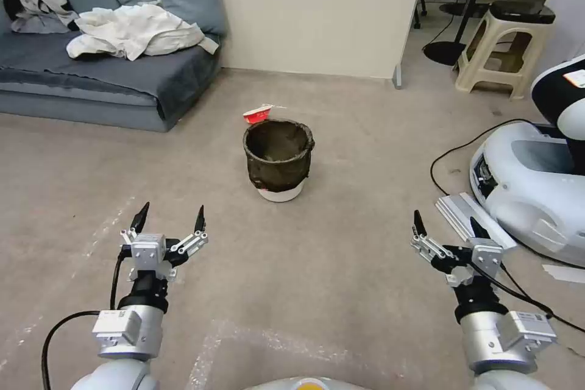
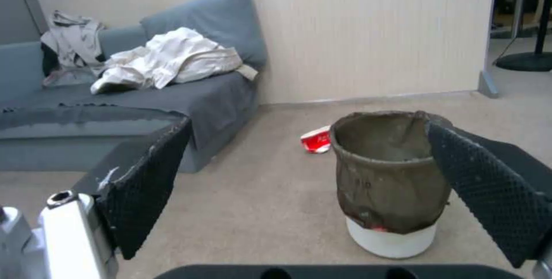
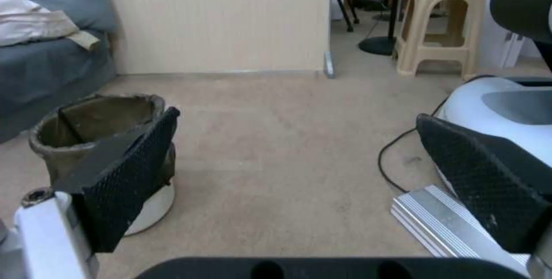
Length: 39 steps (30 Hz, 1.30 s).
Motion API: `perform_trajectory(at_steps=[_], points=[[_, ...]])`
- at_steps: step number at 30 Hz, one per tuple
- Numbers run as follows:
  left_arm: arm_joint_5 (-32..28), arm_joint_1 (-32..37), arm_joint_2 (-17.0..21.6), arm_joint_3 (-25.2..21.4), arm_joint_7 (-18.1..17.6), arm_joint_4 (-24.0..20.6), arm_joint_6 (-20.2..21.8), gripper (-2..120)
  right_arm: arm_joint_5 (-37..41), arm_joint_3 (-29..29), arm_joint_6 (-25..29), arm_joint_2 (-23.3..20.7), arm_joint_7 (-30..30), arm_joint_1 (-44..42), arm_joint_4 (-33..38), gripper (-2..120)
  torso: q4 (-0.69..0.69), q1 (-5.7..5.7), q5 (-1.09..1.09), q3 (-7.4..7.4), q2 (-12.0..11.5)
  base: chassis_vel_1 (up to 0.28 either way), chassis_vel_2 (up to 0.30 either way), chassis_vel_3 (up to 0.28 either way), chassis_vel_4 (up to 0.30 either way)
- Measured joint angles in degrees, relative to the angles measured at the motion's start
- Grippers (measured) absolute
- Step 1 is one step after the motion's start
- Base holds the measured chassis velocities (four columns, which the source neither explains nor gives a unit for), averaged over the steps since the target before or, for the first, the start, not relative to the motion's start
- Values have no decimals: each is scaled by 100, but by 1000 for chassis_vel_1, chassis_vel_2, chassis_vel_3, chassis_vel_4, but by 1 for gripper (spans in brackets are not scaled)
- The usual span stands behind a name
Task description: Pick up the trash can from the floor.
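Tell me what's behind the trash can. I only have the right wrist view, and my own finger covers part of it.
Observer: A crushed red-and-white cup lies on the floor just beyond the trash can, on its far side from the robot.
Operator: Where's the left gripper?
Observer: The left gripper is open and hovers short of the can, off to its left, touching nothing.
Operator: Anything inside the can?
Observer: The head view looks down into it, and no rubbish shows in the part of the liner visible there.
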Motion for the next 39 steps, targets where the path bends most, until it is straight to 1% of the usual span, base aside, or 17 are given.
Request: perform_trajectory(at_steps=[23, 26, 32, 33, 39], points=[[-31, -26, 0, -2, -16, 4, 2, 100, -14, -9, 12, 1, -3, -31, 0, 100, 1, 0, 0, 0, 0, -126, 126, 126, -130], [-40, -25, 1, 0, -17, 4, 2, 100, -15, -17, 22, 1, 7, -33, 0, 100, -1, 1, 0, 0, 0, -148, 147, 156, -164], [-66, -18, 2, 2, -21, 4, 4, 100, -16, -26, 30, 1, 12, -35, -6, 100, 1, 0, 2, 1, 0, -145, 151, 145, -142], [-68, -18, 1, 5, -22, 4, 5, 100, -16, -28, 31, 1, 12, -36, -6, 100, 1, 0, -1, 0, 0, -154, 160, 154, -141], [-71, -14, 1, 15, -24, 4, 12, 100, -17, -30, 34, 1, 14, -40, -10, 100, -1, 0, 0, 0, 0, -156, 122, 146, -137]])
